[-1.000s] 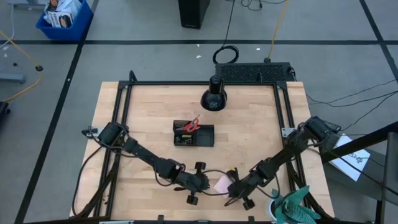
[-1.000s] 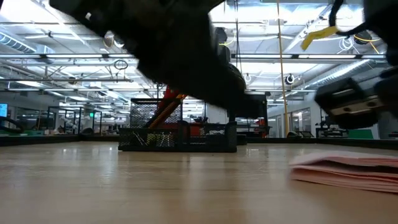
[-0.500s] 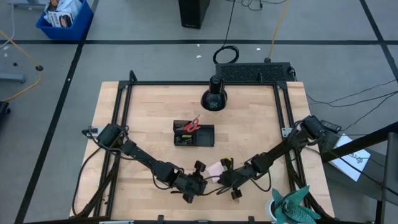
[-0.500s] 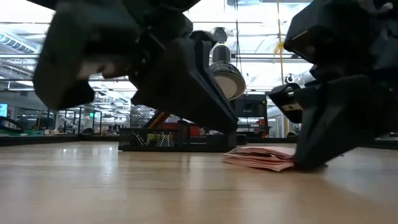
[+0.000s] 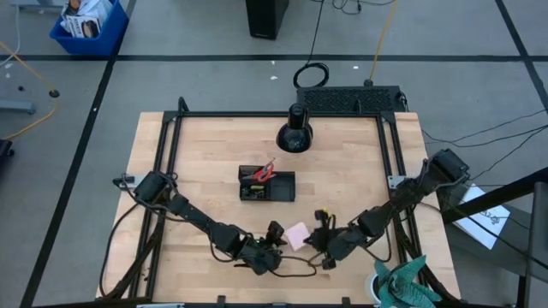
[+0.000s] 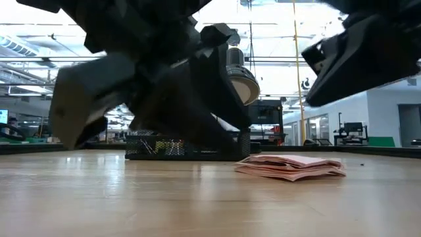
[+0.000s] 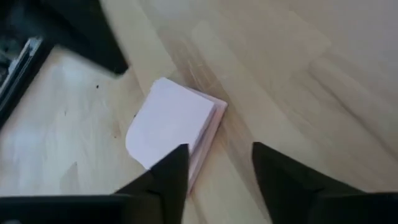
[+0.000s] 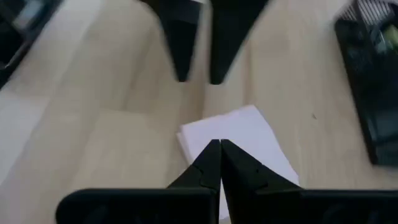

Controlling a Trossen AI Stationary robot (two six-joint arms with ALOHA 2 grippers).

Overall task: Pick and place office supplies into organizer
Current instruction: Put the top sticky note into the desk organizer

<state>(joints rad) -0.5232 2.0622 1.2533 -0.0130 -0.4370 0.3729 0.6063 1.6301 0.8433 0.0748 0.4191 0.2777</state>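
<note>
The pink sticky-note pad [image 5: 297, 235] lies flat on the table near the front edge, between my two grippers. My left gripper [image 7: 217, 168] stands open just left of the pad [image 7: 174, 124], one finger at the pad's near corner. My right gripper [image 8: 217, 158] is shut and hangs above the pad [image 8: 249, 137]; in the low view it is raised clear of the pad [image 6: 289, 166]. The black organizer [image 5: 266, 185] stands mid-table with the red-handled scissors [image 5: 265, 171] upright in it. My left gripper has one finger [image 7: 171, 177] in front of the pad's near corner [image 7: 186, 149], coming in slanting down from the table's left. Whether that finger touches the pad, I cannot tell. The pad lies flat on the table.
A black cone-shaped object [image 5: 294, 137] stands at the far middle of the table. A green leafy thing [image 5: 402, 282] sits at the near right corner. Cables [image 5: 295, 263] trail along the front edge. Bare wood lies between the pad and the organizer.
My right gripper pushed toward the table's left and far side, then rose off the pad. The pad slid along the table toward the far-left and now lies beside my left gripper. My left gripper has rolled about its own line and opened.
</note>
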